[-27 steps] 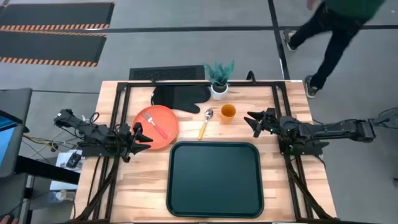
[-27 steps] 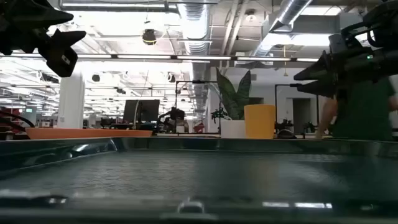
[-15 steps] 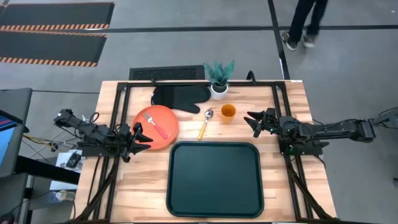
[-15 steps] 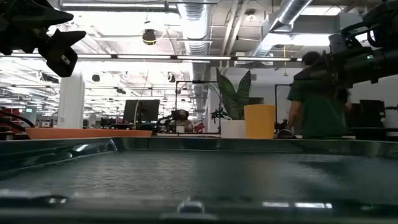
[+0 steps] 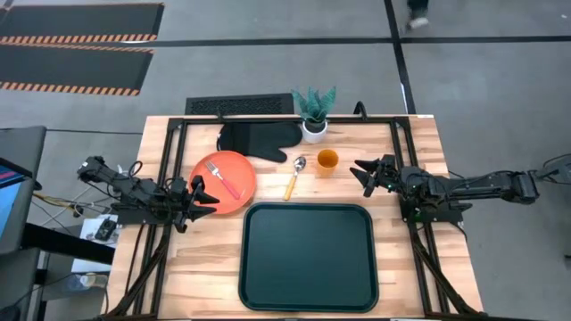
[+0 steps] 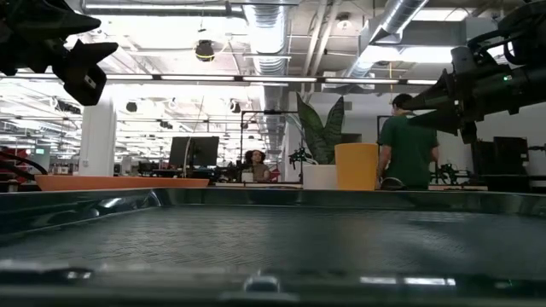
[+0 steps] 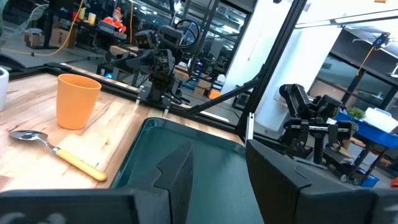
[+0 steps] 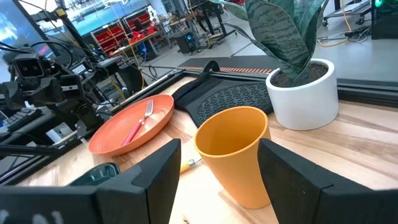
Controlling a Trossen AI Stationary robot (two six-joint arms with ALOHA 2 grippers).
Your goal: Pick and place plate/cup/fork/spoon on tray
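On the table, listed from left to right as seen from above:

Left gripper (image 5: 202, 195): positioned at the left edge of the table, just beside the plate's left rim. Fingers (image 7: 177, 174) are apart, nothing between them; the tips point toward the tray.

Plate (image 5: 224, 182): round, orange-red, resting flat on the wood, off the tray and near its far-left corner. Its far rim lies close to the oven mitt.

Fork (image 5: 226, 179): lies inside the plate, red-pink handle toward the tray, tines toward the plate's far-left side.

Oven mitt (image 5: 257, 140): black, flat on the table, behind the plate and beside the plant pot.

Spoon (image 5: 293, 177): lies on the wood between plate and cup, bowl away from the tray, yellow-orange handle pointing toward the tray's far edge. Off the tray.

Tray (image 5: 308, 257): dark green, rectangular, at the centre-front of the table. No items on it.

Plant pot (image 5: 314, 130): white, with a green plant, at the far edge of the table behind the cup.

Cup (image 5: 327, 161): orange, upright on the wood, just right of the spoon's bowl, off the tray.

Right gripper (image 5: 361, 176): near the cup's right side, apart from it. Fingers (image 8: 155, 171) are spread, with the cup visible between them in the right wrist view, not in contact.

Person (image 6: 408, 152): stands in the room beyond the table, in a green top.
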